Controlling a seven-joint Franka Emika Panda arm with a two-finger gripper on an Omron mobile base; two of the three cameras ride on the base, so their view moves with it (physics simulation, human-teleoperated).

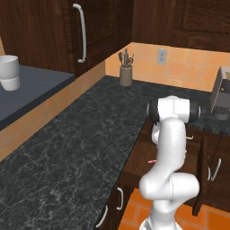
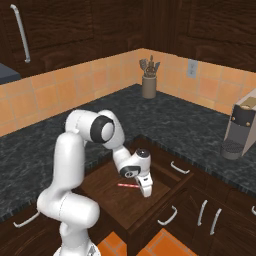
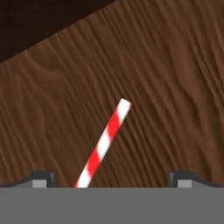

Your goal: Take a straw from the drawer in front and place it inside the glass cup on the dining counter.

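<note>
A dark-wood kitchen corner with orange tiles is seen, its black speckled counter (image 2: 200, 130) wrapping around. The drawer (image 2: 120, 200) is pulled out below the gripper (image 3: 111, 177), whose jaws are spread wide with nothing clasped. The straw (image 3: 105, 142) lies flat on the drawer floor, between the jaws, nearer one finger. Well beyond stand a utensil holder (image 2: 148, 86) and a coffee machine (image 2: 240, 131).

A rendered home kitchen, shown by its fittings.

A black speckled granite counter (image 1: 67, 148) is run along an orange tiled backsplash (image 2: 60, 95), with dark wood cabinets (image 1: 40, 27) set above. A utensil holder (image 2: 148, 86) is placed in the far corner beside a wall socket (image 2: 191, 68), and a coffee machine (image 2: 241, 131) is stood to the right. Below, drawers with pale bar handles (image 2: 180, 168) are fitted.
</note>
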